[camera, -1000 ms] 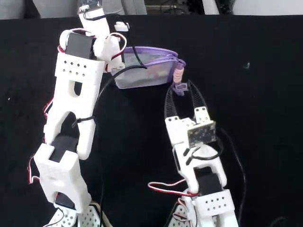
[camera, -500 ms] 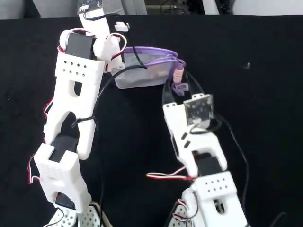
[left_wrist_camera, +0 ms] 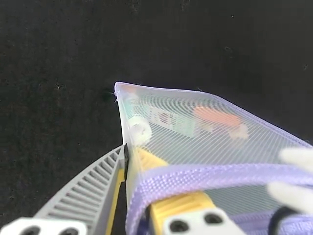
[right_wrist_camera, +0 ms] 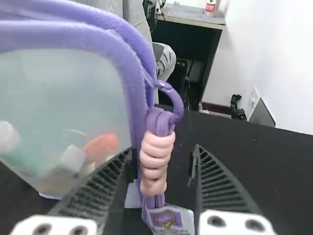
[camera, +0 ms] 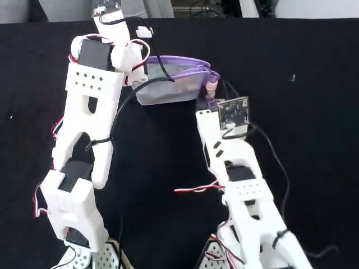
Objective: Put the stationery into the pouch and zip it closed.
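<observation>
Here the left gripper (left_wrist_camera: 126,152) is clamped on one short end of the pouch (left_wrist_camera: 195,137): a grey ribbed finger (left_wrist_camera: 83,196) lies outside the mesh wall, a yellow one (left_wrist_camera: 146,161) shows through it, and the pouch's edge seam is pinched between them. At the other short end, the right gripper (right_wrist_camera: 164,156) stands with a moderate gap between its jaws. Its two black ribbed fingers (right_wrist_camera: 215,176) sit either side of the zipper pull cord (right_wrist_camera: 156,161). One finger is just beside the cord and the other stands clear of it, so nothing is pinched.

The cord is a pink and purple braid. It hangs down from a purple ring at the pouch's corner and ends in a small white tag with a purple emblem (right_wrist_camera: 166,218).

The pouch is translucent mesh with a purple zip band (left_wrist_camera: 215,174) along its upper long side. Its long axis runs roughly parallel to the far edge of the black surface (camera: 314,84). The pull end points toward the surface's right edge and the clamped end toward its left edge. It sits in the far half of the surface, near the middle of its width. I cannot tell whether its bottom rests on the surface.

Stationery shows through the mesh: an orange piece (left_wrist_camera: 217,116), a green and white item (left_wrist_camera: 168,122) and a white round cap (left_wrist_camera: 138,131). They lie along the pouch's length. Whether the zip is drawn fully closed cannot be made out.
</observation>
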Tool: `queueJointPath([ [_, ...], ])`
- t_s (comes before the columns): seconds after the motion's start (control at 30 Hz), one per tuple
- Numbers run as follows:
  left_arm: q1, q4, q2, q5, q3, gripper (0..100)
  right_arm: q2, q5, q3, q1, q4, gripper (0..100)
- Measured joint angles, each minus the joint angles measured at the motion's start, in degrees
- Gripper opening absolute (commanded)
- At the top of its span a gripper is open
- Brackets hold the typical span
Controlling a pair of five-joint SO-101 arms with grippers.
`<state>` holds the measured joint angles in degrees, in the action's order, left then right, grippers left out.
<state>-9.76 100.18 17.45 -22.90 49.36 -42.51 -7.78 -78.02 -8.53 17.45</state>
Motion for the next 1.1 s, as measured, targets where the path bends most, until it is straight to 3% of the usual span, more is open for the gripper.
queueJointPath([
  [0.2,0.00,0.00,0.00,0.00,0.00,3,5.80,0.00,0.18,0.00,7.65,17.6],
  [0.43,0.00,0.00,0.00,0.00,0.09,3,10.11,0.00,3.96,0.00,8.79,16.9],
  [0.6,0.00,0.00,0.09,0.00,0.09,3,16.26,0.00,7.56,0.44,8.79,0.7],
  [1.0,0.00,0.00,0.18,0.00,0.09,3,12.13,-0.18,5.80,3.08,8.79,1.8],
  [1.1,0.00,0.00,0.18,0.00,-0.09,3,7.47,-0.09,3.43,3.08,8.79,8.6],
])
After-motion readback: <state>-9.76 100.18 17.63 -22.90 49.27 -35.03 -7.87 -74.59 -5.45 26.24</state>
